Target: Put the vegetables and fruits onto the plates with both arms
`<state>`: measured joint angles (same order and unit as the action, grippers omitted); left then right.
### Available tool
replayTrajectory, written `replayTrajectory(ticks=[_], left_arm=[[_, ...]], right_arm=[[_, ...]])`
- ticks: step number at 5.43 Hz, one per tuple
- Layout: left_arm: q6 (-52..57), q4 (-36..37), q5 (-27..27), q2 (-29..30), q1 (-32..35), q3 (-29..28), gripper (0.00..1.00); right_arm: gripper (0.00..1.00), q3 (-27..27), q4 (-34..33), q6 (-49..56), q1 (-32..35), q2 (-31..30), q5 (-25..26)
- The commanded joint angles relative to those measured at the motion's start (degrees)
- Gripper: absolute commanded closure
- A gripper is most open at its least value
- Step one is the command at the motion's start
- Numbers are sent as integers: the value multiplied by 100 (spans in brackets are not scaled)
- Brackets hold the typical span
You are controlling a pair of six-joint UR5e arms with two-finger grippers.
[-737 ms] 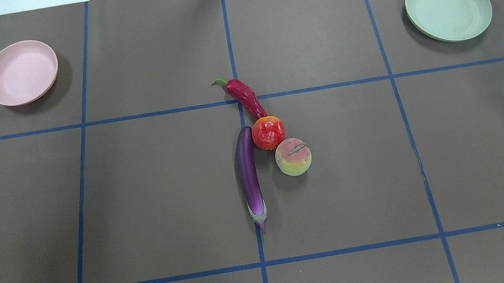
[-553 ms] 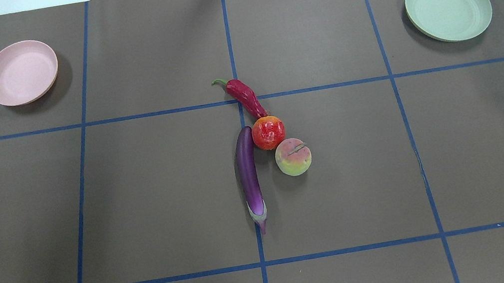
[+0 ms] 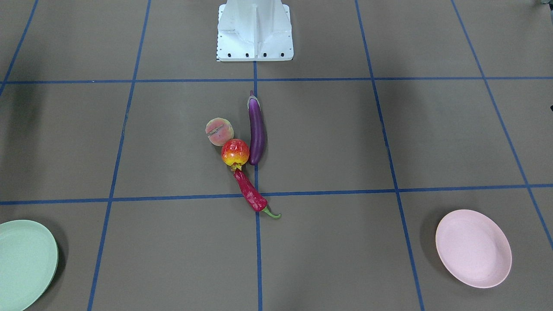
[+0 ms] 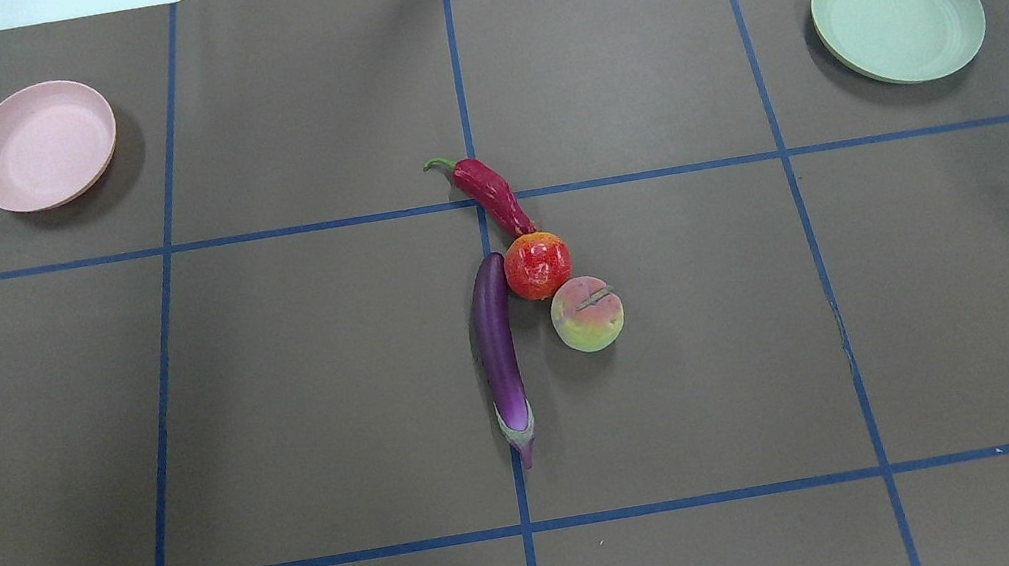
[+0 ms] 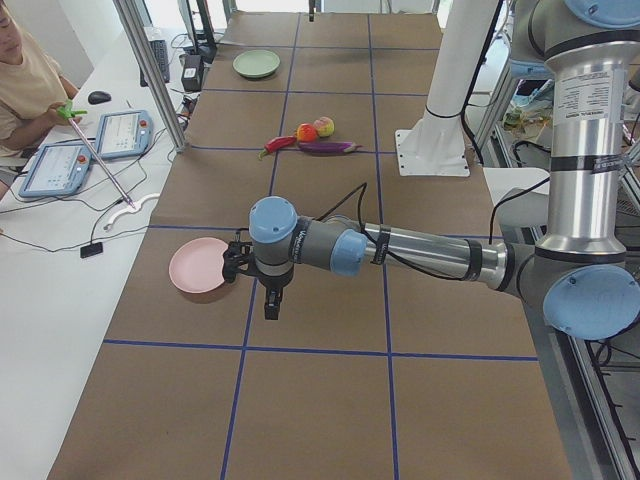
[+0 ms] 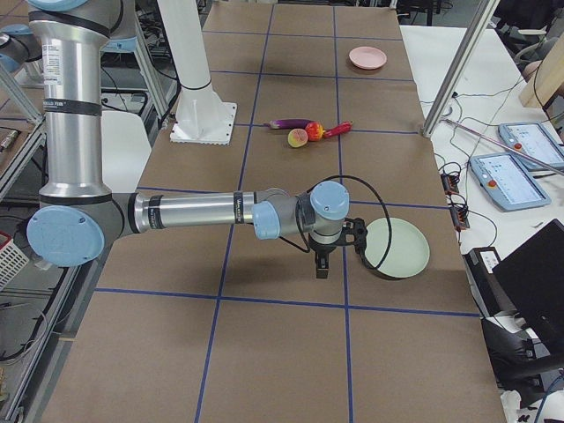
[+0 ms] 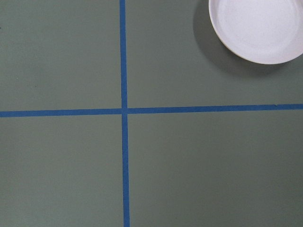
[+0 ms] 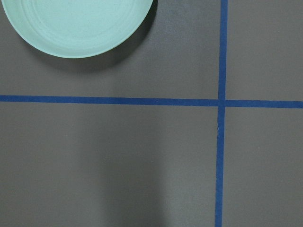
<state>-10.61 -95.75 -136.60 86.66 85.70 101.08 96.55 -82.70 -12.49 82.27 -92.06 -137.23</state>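
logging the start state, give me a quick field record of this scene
produce: eggplant, chili pepper, pomegranate-like fruit, peach, clustered at the centre of the table
pink plate: empty, far side, robot's left
green plate: empty, far side, robot's right
left hand: above table beside pink plate, nothing held, open or shut unclear
right hand: above table beside green plate, likewise
placed so far: none

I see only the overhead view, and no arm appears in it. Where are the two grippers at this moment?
Observer: The left gripper hangs over the table beside the pink plate, not above it.
Operator: And the right one?
Observer: The right gripper hangs beside the green plate, also off to its side.
Operator: Where does the round fruit's crown point?
Observer: In the front view, the pomegranate turns its yellow crown toward the chili pepper and seems to touch it.
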Motion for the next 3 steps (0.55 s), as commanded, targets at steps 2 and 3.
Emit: replayTrajectory(ticks=[2,3], left_arm=[[-37,-1088,-724,-70,-71,-36,0],[-229,-1165,-1180,-96,-237,-44,0]], right_arm=[[0,-4,8,37,-1,-14,-14],[0,13,8,45,-1,-14,3]])
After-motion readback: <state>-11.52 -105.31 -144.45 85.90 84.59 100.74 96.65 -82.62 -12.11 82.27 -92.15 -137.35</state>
